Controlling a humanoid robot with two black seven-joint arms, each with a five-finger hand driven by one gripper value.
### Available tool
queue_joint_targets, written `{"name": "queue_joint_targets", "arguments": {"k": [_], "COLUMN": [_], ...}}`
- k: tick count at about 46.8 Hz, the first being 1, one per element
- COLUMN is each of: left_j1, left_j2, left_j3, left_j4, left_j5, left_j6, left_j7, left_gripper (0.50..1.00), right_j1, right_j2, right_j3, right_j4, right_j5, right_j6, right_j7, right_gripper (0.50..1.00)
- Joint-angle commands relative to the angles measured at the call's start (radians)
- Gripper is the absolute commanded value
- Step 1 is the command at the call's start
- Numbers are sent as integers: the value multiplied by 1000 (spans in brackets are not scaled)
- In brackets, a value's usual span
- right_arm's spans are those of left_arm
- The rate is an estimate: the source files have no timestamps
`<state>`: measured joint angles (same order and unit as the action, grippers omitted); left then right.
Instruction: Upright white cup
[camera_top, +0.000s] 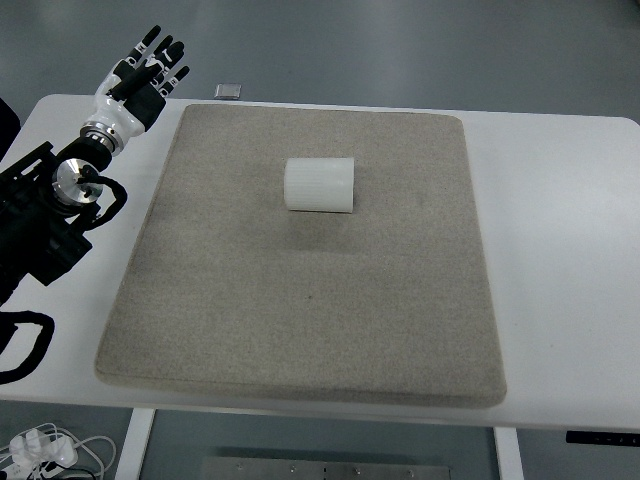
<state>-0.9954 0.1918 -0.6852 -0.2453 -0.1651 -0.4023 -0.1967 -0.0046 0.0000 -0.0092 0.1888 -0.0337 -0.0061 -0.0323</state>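
A white ribbed cup (320, 185) lies on its side near the middle of the far half of a beige mat (300, 300). Its axis runs left to right. My left hand (150, 72) hovers over the table's far left corner, well left of the cup, with its fingers spread and holding nothing. The black left arm (45, 215) comes in from the left edge. No right arm shows.
The mat covers most of the white table (560, 250). A small dark square object (229, 91) lies at the far edge just beyond the mat. White cables (45, 450) hang below the table's near left corner.
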Motion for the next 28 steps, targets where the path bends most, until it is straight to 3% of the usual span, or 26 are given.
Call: {"name": "queue_joint_targets", "arguments": {"k": [1, 10, 18, 28], "left_j1": [-8, -37, -81, -124], "left_j2": [-2, 15, 43, 46], "left_j3": [10, 75, 84, 84], "left_j4": [-5, -98, -114, -115], "left_j5": [9, 67, 136, 401], "left_j6": [3, 8, 7, 10], "left_j7": [0, 5, 2, -1], "left_gripper": [1000, 1000, 1000, 1000], "right_j1": [0, 0, 0, 0], "right_j2": [0, 0, 0, 0], "right_j3": [0, 0, 0, 0], "right_j4": [0, 1, 0, 0], "right_j5": [2, 0, 0, 0], "right_j6": [0, 0, 0, 0], "right_j7": [-1, 0, 0, 0], "right_gripper": [952, 952, 952, 952]}}
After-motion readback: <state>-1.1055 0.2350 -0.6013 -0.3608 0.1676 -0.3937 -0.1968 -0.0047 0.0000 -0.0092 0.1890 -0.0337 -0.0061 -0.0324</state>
